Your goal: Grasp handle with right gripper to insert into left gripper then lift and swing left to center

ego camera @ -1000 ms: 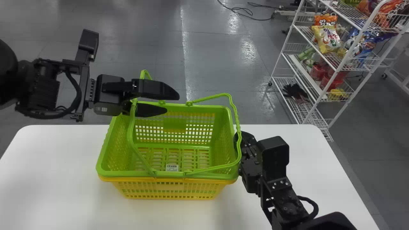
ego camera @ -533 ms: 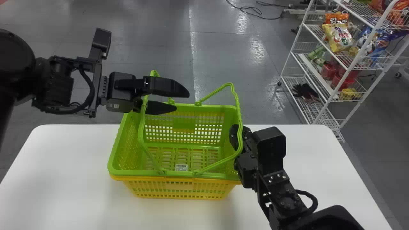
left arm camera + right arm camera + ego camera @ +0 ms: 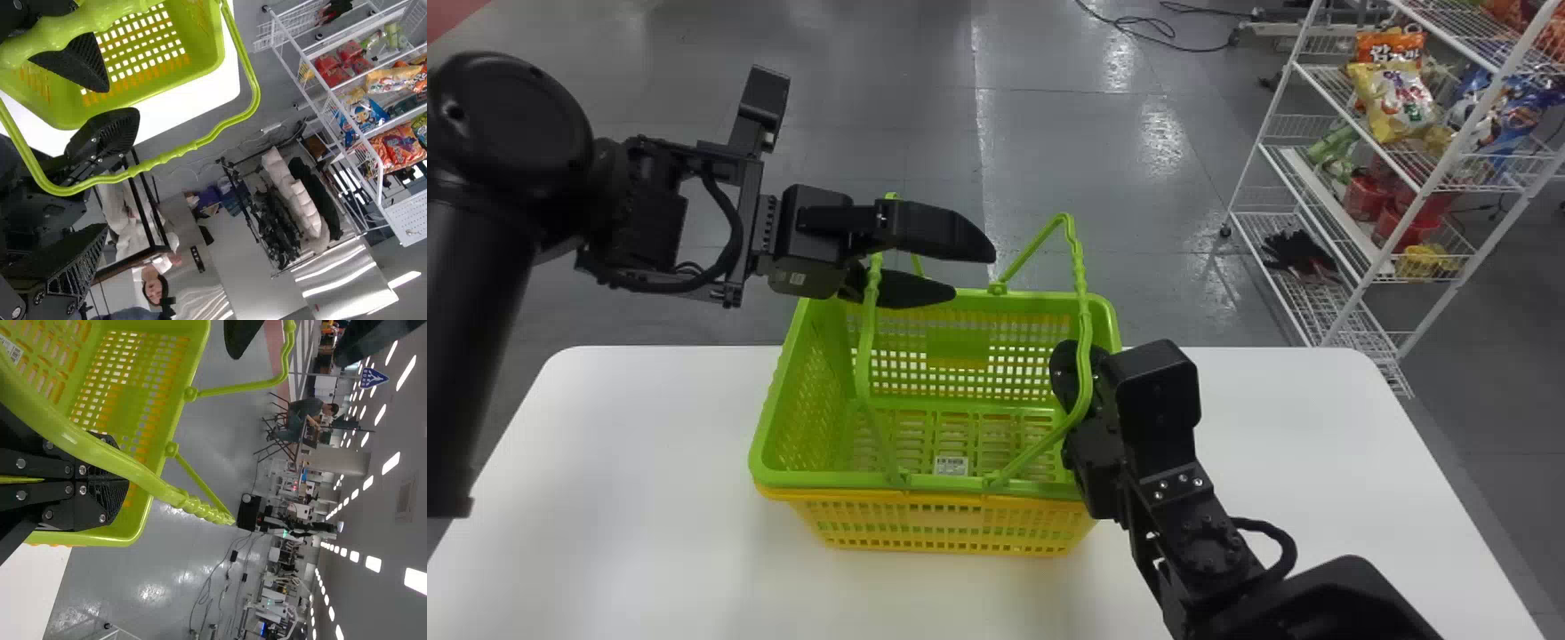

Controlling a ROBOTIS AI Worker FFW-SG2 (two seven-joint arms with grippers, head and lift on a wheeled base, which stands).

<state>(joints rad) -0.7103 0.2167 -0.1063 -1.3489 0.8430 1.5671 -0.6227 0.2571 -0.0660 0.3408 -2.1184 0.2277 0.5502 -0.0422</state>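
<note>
My left gripper (image 3: 971, 276) stands open over the left back part of the green basket (image 3: 934, 484), the left handle (image 3: 864, 351) rising by the base of its fingers. In the left wrist view, that handle (image 3: 67, 28) crosses one finger of my left gripper (image 3: 107, 159). At the basket's right end, my right gripper (image 3: 1063, 378) is shut. The raised right handle (image 3: 1085, 356) passes over it in the head view. In the right wrist view, the handle (image 3: 127, 467) runs across my right gripper (image 3: 113, 495), outside its fingers.
A yellow basket (image 3: 951, 533) sits under the green one on the white table (image 3: 649, 462). Beyond the table's right back corner stands a white wire rack (image 3: 1280, 258) with snack bags (image 3: 1396, 100). Cables (image 3: 1156, 31) lie on the floor.
Basket, table and rack have shifted right in the head view. My right gripper has moved left toward the basket's inside, and the right handle has swung up and left. The left gripper remains open.
</note>
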